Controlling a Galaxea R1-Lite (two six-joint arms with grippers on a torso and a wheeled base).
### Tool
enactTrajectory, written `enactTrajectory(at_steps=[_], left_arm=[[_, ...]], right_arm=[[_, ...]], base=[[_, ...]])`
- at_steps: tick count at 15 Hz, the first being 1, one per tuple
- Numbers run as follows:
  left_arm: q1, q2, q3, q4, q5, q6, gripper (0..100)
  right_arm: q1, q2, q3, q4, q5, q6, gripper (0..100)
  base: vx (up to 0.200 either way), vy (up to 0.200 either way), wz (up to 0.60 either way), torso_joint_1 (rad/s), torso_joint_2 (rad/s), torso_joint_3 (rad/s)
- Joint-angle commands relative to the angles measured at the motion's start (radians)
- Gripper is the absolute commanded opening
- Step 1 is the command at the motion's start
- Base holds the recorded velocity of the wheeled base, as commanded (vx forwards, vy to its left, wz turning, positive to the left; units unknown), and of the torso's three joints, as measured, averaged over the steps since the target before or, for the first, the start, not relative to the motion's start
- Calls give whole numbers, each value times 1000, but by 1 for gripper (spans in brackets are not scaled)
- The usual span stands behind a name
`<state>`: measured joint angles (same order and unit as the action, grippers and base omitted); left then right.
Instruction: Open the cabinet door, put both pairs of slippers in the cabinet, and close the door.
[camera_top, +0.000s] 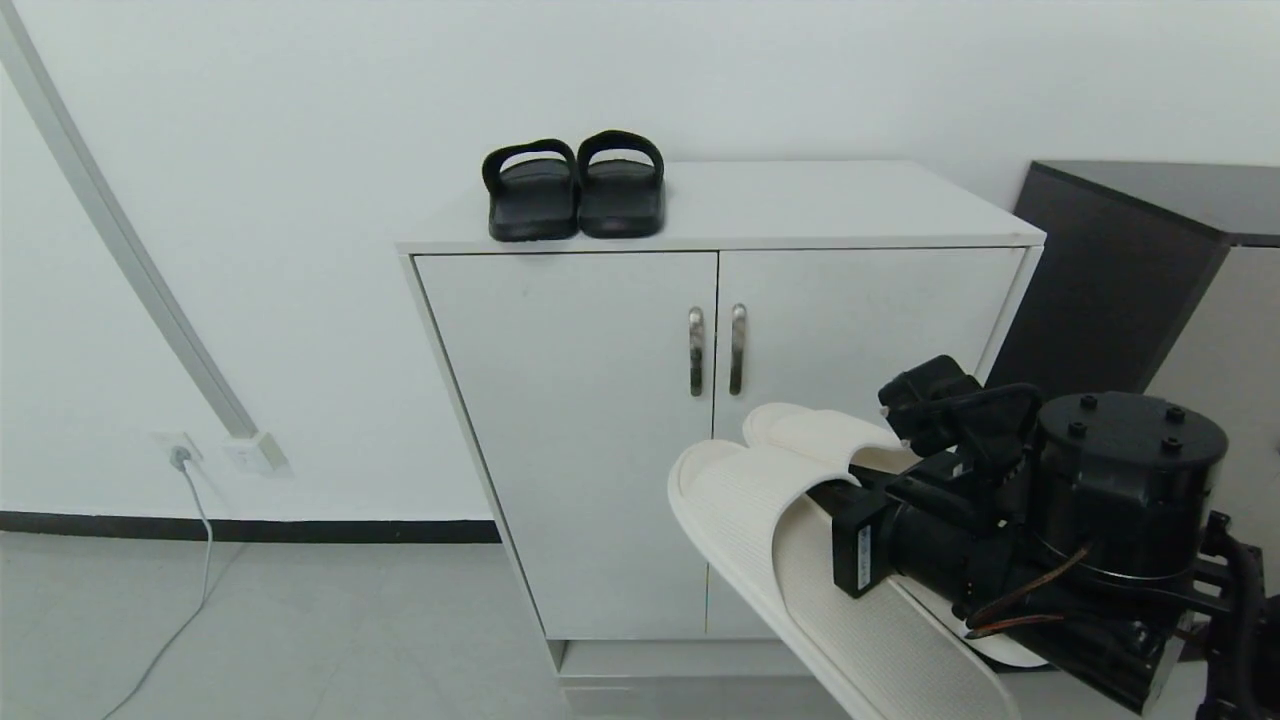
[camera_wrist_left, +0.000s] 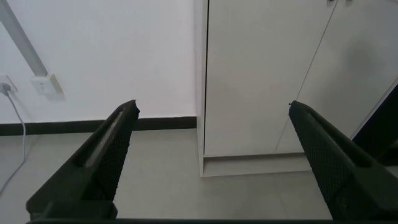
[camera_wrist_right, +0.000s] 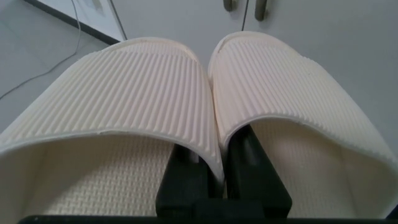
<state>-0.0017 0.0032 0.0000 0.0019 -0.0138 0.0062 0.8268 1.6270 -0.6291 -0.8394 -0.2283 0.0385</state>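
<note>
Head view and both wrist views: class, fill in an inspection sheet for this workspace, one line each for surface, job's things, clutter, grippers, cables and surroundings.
Surface: cabinet top, white; floor, grey.
Job's things: black slippers side by side on the cabinet top, at its left end; white slippers held as a pair in front of the doors; both doors shut, handles at the middle.
Clutter: nothing seen.
Grippers: right gripper shut on the white slippers' inner walls; left gripper open, holding nothing, low before the cabinet.
Cables: grey cable from a wall socket down across the floor.
Surroundings: white wall with a slanted conduit; dark cabinet at right.
</note>
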Motion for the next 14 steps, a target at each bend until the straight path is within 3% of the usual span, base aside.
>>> enactTrajectory(at_steps=[1, 9, 14], left_arm=[[0, 0, 0, 1, 0, 0, 100], [0, 0, 0, 0, 0, 1, 100], [0, 0, 0, 0, 0, 8, 100]], right_arm=[[0, 11, 2, -6, 0, -5, 0], [0, 13, 11, -20, 1, -14, 0], [0, 20, 12, -24, 1, -14, 0]], base=[[0, 0, 0, -124, 456, 334], [0, 0, 0, -63, 450, 374], [0, 0, 0, -1, 111, 101]])
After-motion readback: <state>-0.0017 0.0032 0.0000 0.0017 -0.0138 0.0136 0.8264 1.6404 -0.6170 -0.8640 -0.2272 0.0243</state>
